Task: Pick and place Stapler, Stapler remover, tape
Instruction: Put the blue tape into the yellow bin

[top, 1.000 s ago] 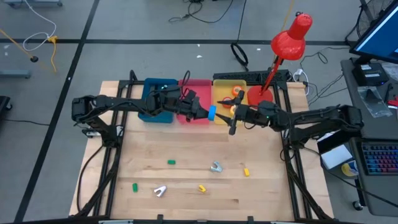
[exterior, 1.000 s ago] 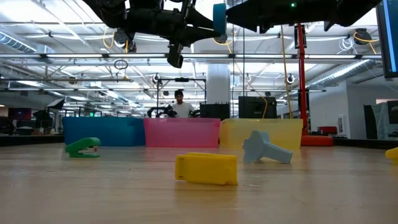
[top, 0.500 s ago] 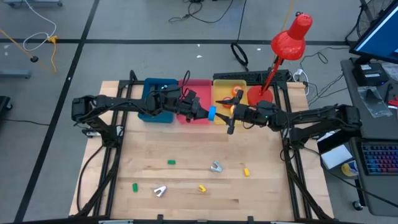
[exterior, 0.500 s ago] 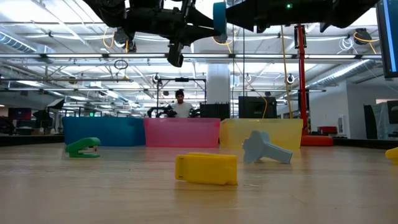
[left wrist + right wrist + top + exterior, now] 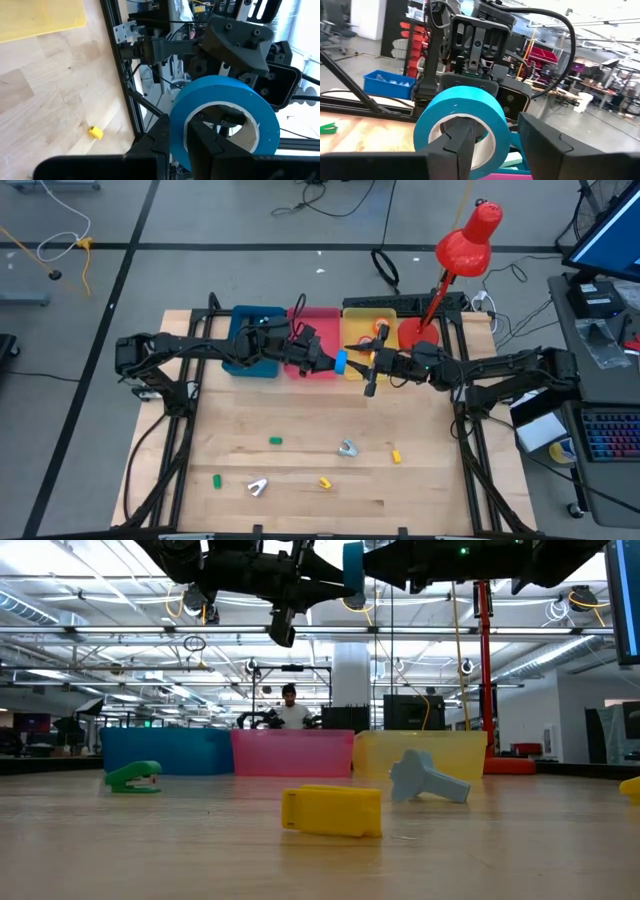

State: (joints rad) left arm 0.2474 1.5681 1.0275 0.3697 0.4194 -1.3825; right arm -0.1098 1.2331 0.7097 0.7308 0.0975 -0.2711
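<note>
Near edge of the wooden table [image 5: 300, 465]: a green piece [image 5: 216, 479], a white stapler remover [image 5: 258, 486] and a yellow stapler [image 5: 325, 481], which in low view sits front and centre. A bit further in: a green stapler [image 5: 276, 441], grey stapler remover [image 5: 347, 448] and another small yellow piece [image 5: 396, 456]. All lie loose on the wood, apart from each other and well apart from both arms.

Mid-air over the table's far half, in front of the bins, both grippers meet at the blue tape roll [image 5: 341, 361]. Left gripper [image 5: 328, 363] comes in from the left side, clamped on the tape: in left wrist view one finger [image 5: 200, 142] goes inside the core, the other sits outside the wall, so the wall is pinched between them. Right gripper [image 5: 364, 367] comes from the right side, w/ fingers part-open astride the same roll: in right wrist view one finger [image 5: 462, 142] is in the core, the other finger outside the rim w/ a gap, not seen gripping. Tape is up off the table, high in low view.

Far edge: blue bin [image 5: 245, 360], pink bin [image 5: 322, 323], yellow bin [image 5: 362, 320] in a row, left to right. Red desk lamp [image 5: 465, 245] just right of the yellow bin. In low view a person [image 5: 290, 710] shows in the room behind the bins
</note>
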